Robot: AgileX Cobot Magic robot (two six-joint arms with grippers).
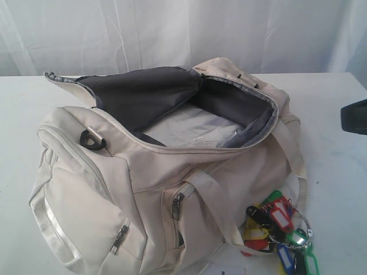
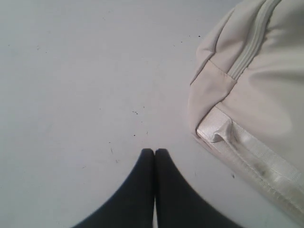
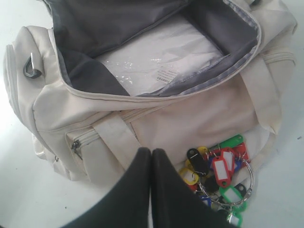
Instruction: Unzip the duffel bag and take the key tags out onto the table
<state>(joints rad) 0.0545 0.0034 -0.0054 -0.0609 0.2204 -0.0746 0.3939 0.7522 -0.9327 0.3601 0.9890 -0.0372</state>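
Key tags (image 1: 277, 224): one bunch, red, green, yellow, blue and black, on metal rings; lower right of frame, on counter (image 1: 332, 149) against duffel bag (image 1: 143, 172) front.
Duffel bag: one, cream, main zip open, grey lining and pale flat packet (image 1: 189, 129) inside; two pocket zipper pulls (image 1: 176, 205), one black D-ring (image 1: 92, 138).
Left claw (image 2: 154, 152): closed, empty; its view shows only bare counter and a bag corner, no tags.
Right claw (image 3: 151, 151): closed, empty, high above the table; its view and the exterior view both show claw and tags together.

- We note the white table (image 1: 324, 120) spanning the frame.
- Duffel bag (image 1: 149, 172) sits centre-left on it.
- Key tags (image 1: 276, 226) lie lower right, against the bag.
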